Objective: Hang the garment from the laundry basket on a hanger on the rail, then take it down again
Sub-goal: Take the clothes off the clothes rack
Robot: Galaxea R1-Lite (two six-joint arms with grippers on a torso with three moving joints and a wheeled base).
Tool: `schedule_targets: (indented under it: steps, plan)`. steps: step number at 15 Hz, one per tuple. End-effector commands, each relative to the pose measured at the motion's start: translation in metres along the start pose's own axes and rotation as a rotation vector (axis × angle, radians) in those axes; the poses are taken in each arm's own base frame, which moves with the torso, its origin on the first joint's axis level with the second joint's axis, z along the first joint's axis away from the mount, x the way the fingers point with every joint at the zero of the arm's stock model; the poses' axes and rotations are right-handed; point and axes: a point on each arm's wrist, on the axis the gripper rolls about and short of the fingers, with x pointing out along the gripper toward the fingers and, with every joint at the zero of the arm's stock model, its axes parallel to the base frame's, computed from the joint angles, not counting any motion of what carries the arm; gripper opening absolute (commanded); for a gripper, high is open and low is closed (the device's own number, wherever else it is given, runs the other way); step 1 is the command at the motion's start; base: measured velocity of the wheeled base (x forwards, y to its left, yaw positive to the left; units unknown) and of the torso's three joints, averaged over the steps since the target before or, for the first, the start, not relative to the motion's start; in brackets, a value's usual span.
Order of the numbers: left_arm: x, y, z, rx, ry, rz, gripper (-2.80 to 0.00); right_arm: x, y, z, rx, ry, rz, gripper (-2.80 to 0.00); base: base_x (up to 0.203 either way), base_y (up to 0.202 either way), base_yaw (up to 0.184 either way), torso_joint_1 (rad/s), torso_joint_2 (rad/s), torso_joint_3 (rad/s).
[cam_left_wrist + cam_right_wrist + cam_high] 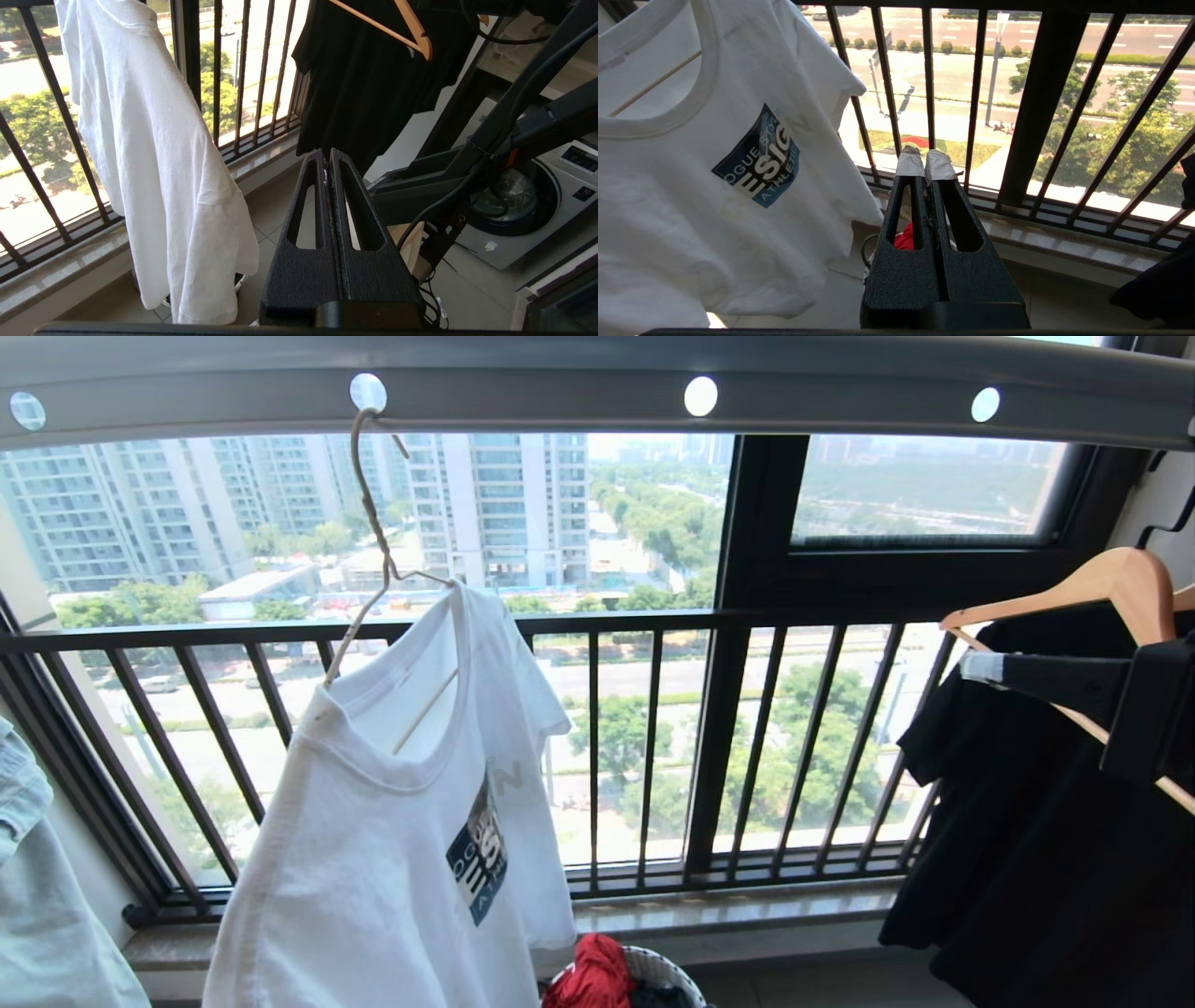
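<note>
Setting: a sunlit balcony with a dark barred railing point(597, 747) before a window, towers and trees outside, pale floor tiles below.
Garment point(392, 821): the white T-shirt hangs on the hanger, tilted, its blue chest print point(759, 156) facing the right wrist camera; it is out of the basket.
Hanger point(373, 541): thin cream wire, its long hook caught in one round hole of the rail, its lower bar showing through the neck opening.
Rail point(597, 387): grey bar with a row of round holes, running across the top of the head view.
Laundry basket point(665, 969): on the floor below the shirt's hem, holding a red cloth point(593, 975) and something dark beside it.
Left claw point(328, 163): clenched on nothing, apart from the shirt, low beside it.
Right claw point(925, 161): clenched and empty, taped tips together, pointing toward the railing, just beside the shirt's sleeve.
Wooden hanger point(1092, 583): at the right, carrying a black garment point(1027, 840).
Pale denim garment point(47, 896): at the left edge.
Washing machine point(528, 205): behind the right arm.
</note>
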Motion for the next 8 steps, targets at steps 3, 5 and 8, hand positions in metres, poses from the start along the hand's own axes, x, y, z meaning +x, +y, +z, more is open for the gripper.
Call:
schedule_targets:
  steps: [3, 5, 8]
  plan:
    - [-0.010, -0.017, -0.012, 0.042, -0.091, 0.166, -2.80, -0.094, -0.016, -0.014, 0.026, -0.150, -0.147, -2.80, 0.000, 0.000, 0.000, 0.000, 0.00, 0.000]
    - [-0.017, -0.026, -0.030, 0.056, -0.148, 0.267, -2.80, -0.128, -0.016, -0.033, 0.030, -0.159, -0.212, -2.80, 0.000, 0.000, 0.000, 0.000, 0.00, 0.000]
    - [-0.022, -0.021, -0.058, 0.041, -0.148, 0.300, -2.80, -0.166, -0.016, -0.054, 0.031, -0.178, -0.350, -2.80, 0.000, 0.000, 0.000, 0.000, 0.00, 0.000]
